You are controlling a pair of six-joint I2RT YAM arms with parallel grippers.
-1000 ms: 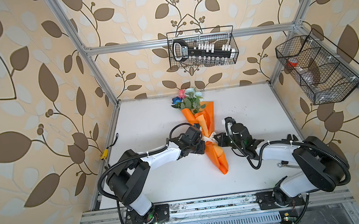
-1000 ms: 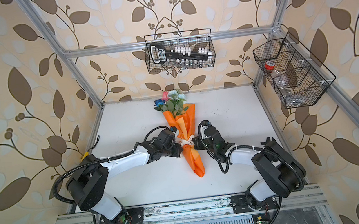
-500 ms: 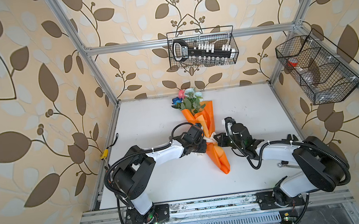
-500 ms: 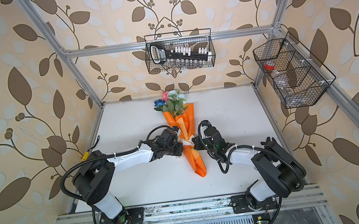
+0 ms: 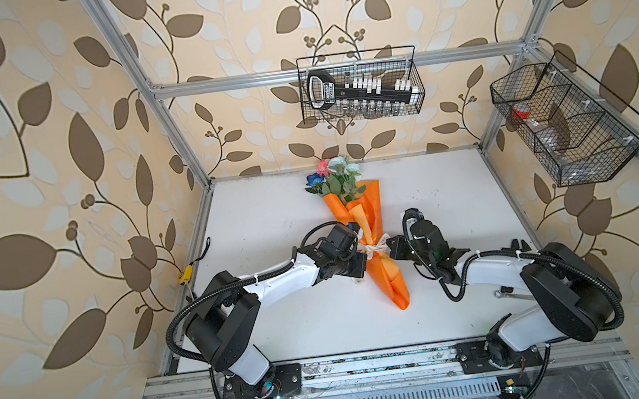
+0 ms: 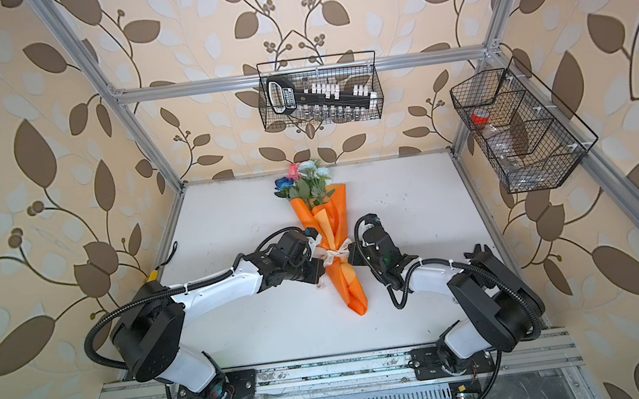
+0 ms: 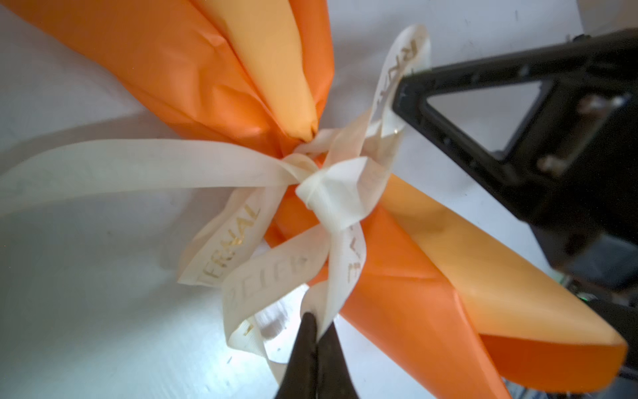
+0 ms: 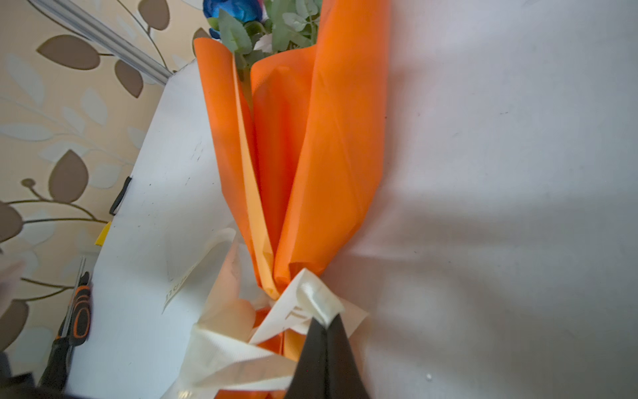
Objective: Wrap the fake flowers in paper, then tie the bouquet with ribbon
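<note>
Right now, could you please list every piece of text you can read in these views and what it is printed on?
"ERNAL": on a loop of the cream ribbon; the start of the word is hidden in a fold.
Other ribbon lettering: folded, reversed or blurred, unreadable.
Label on the black tool in the wire basket: too small to read.

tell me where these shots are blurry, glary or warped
Left wrist view: ribbon lettering soft, bright glare on the table beside the left fingers. Right wrist view: broad soft shadow across the table. Both top views: sharp, frame posts splayed by the wide lens.
</note>
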